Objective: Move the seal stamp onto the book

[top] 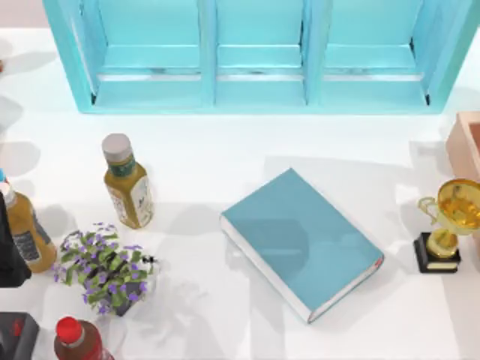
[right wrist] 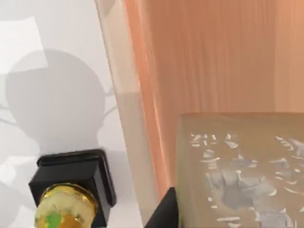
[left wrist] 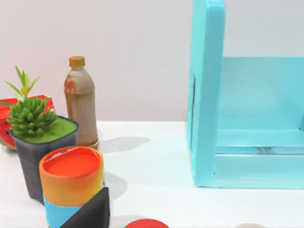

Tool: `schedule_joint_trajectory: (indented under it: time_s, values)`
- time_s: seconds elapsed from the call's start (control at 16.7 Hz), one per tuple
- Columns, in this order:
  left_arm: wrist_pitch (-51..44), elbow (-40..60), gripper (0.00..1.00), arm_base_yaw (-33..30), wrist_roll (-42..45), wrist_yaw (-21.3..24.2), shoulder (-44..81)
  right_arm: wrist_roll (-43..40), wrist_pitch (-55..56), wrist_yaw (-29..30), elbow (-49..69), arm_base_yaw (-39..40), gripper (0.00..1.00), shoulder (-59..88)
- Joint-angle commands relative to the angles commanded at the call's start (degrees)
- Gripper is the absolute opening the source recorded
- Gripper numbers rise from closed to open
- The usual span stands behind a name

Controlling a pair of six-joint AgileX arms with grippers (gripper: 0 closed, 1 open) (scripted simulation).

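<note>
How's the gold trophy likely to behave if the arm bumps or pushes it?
The gold trophy looks top-heavy: a wide cup on a narrow stem above a small black base, so a push up high would probably tip it rather than slide it. Its glossy surface may be slippery to grip. It stands close beside the wooden box, so a tip that way would likely be stopped.

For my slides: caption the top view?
Teal book lies mid-table before a shelf unit, gold trophy at right, bottles and flowers at left.
</note>
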Motion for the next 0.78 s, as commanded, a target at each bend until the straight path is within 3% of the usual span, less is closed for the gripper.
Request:
schedule_joint_trajectory:
  time_s: [0.3, 0.78]
  values:
    - [0.0, 0.0, 1.0, 0.0, 0.0, 0.0, 0.0, 3.0, -10.0, 1.9, 5.8, 10.3, 0.0, -4.8]
    - [0.0, 0.0, 1.0, 0.0, 0.0, 0.0, 0.0, 4.7, -9.6, 2.3, 7.2, 13.4, 0.0, -5.0]
